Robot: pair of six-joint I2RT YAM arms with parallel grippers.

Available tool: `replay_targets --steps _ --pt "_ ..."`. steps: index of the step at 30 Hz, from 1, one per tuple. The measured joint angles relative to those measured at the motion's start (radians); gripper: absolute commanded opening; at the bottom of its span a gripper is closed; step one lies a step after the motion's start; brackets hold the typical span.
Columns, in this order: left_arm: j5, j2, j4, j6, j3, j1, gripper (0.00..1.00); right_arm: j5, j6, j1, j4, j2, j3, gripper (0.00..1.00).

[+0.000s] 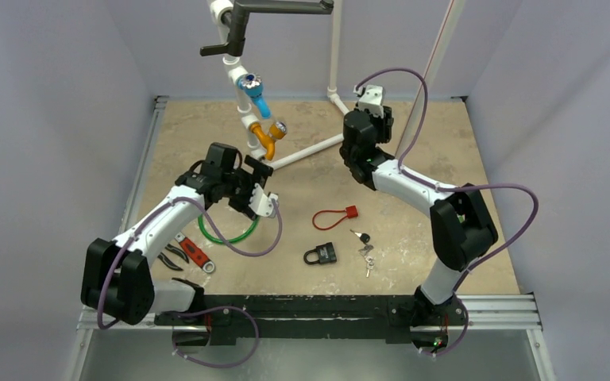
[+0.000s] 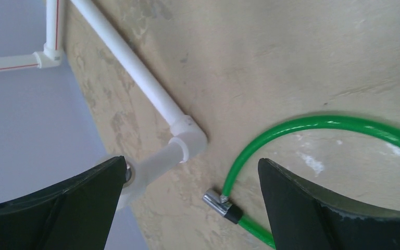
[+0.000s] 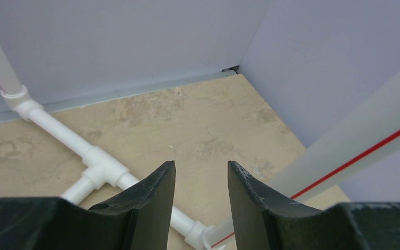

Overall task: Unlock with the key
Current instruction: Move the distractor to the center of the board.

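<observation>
Left fingers (image 2: 73, 208) spread wide, empty, above green cable (image 2: 312, 122); right fingers (image 3: 146, 203) narrowly parted, empty; padlock (image 1: 320, 254), keys (image 1: 364, 242) on counter (image 1: 476, 159).

- The padlock (image 1: 320, 254) is small and dark, lying flat on the bench (image 1: 445, 159) with its shackle seated in the body. It is well apart from the left hand (image 1: 260, 202), off to that hand's right and nearer the arm bases.
- The keys (image 1: 364, 245) are a small bunch, one dark-headed and the rest silver. They lie loose just right of the padlock without touching it, well apart from the right hand (image 1: 369, 99).
</observation>
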Motion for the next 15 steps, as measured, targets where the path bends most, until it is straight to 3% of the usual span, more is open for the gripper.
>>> replay_targets --steps 6,15 --pt "-0.043 0.056 0.148 0.004 0.015 0.051 1.0 0.061 -0.014 -0.012 -0.005 -0.01 -0.034 0.39" --pt "-0.091 0.183 0.204 -0.029 0.141 0.077 1.0 0.056 0.185 -0.051 -0.172 -0.087 -0.066 0.36"
